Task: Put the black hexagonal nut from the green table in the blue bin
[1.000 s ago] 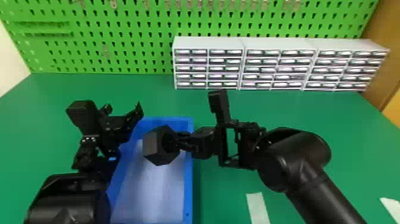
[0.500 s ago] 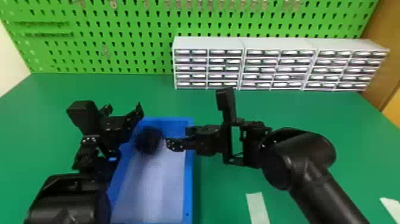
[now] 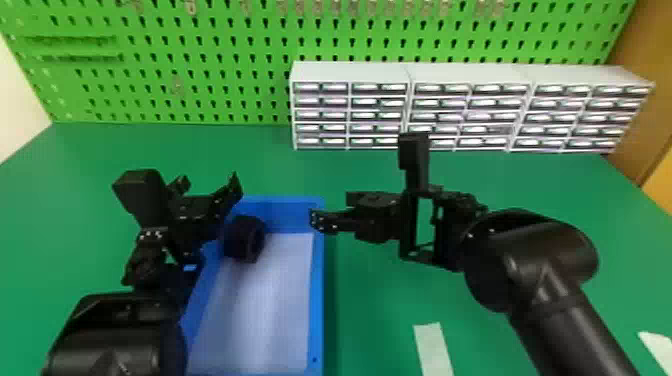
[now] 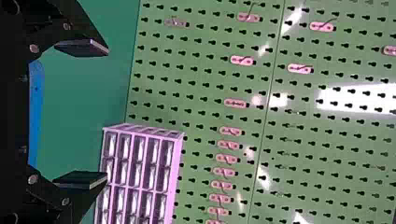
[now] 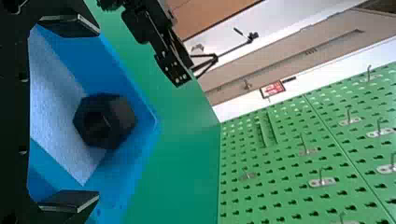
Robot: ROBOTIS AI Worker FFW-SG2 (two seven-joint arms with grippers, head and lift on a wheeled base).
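The black hexagonal nut (image 3: 245, 239) is inside the blue bin (image 3: 317, 300), in its far part and close to the left wall, and one sees its round hole well in the right wrist view. It is apart from both grippers. The right gripper (image 3: 321, 218) is open and holds nothing; its two fingers (image 5: 70, 200) are standing wide from each other, with the nut visible between them (in that wrist view, I mean) but farther off. In the head view its arm comes from the bottom edge, at the right, and bends at a thick round joint, from where the gripper points to the left, its tips by the right rim of the bin. The left gripper (image 3: 210, 196) is likewise open and empty. Its arm rises from the bottom edge, at the left of the bin, and the gripper is directed forward, near the far left corner, toward the green pegboard (image 3: 200, 45). Behind, on the green table (image 3: 370, 325), stand the small drawer cabinets (image 3: 350, 72), before the pegboard.
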